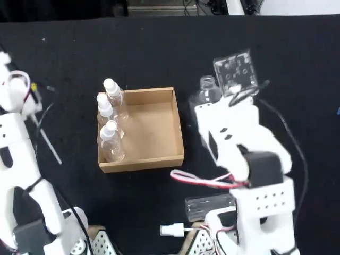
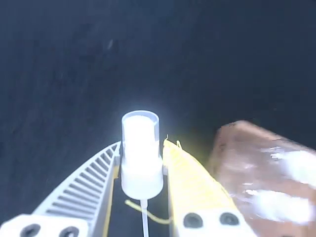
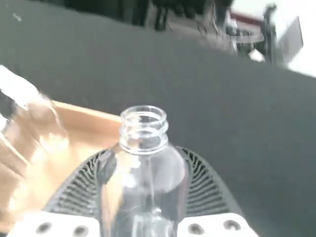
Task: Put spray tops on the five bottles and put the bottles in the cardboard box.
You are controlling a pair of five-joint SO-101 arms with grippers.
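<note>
High view: on the black table [image 1: 159, 48], the cardboard box [image 1: 175, 127] sits just left of the right gripper [image 1: 204, 102], which is clamped on an uncapped bottle [image 1: 206, 87]. Three capped bottles [image 1: 111, 143] line the box's wall farthest from that gripper.

Left wrist view: the left gripper [image 2: 141, 144] pinches a spray top [image 2: 141, 170], with black cloth beyond it.

Right wrist view: the bottle's open threaded neck rises above the fingers [image 3: 202, 182]. Cables [image 3: 163, 15] clutter the room past the table's edge.

Strong white glare on the spray top [image 2: 141, 153] against a dark, dim table [image 2: 74, 59].
</note>
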